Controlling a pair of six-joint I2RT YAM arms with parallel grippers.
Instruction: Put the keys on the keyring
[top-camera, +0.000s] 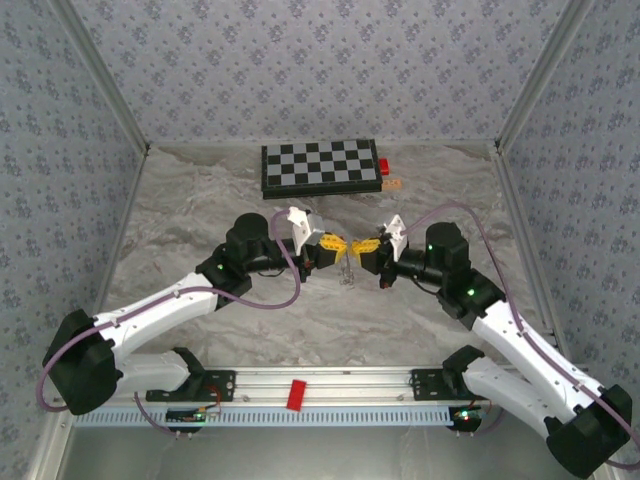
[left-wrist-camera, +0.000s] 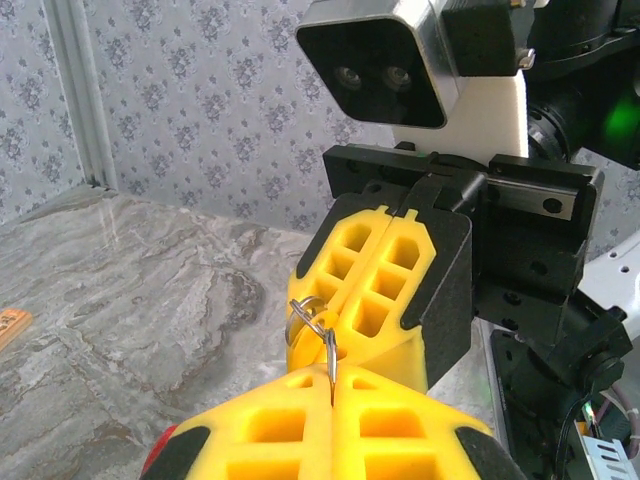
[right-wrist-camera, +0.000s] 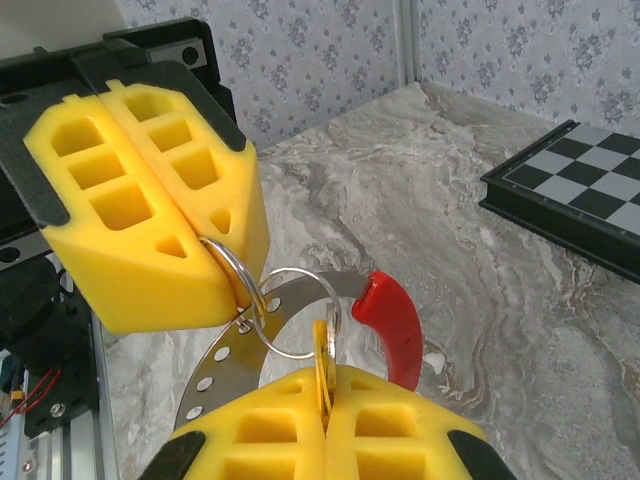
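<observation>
Both hands are meeting above the middle of the bench (top-camera: 200, 210). The left hand (top-camera: 335, 245) is pressed together on the wire of the keyring (right-wrist-camera: 296, 288), whose red section is hanging off to the right. The right hand (top-camera: 362, 246) is pinching the small yellow key (right-wrist-camera: 322, 365) edge-on against the loop. Threading looks to be under way, I'd say. It calls for the left holding rigid while the right is easing the key along slowly, without twisting.

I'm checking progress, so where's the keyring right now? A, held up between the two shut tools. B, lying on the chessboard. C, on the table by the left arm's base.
A: the keyring hangs between the left tool and the right tool, both shut, tip to tip above the table; the chessboard sits far behind them.
</observation>
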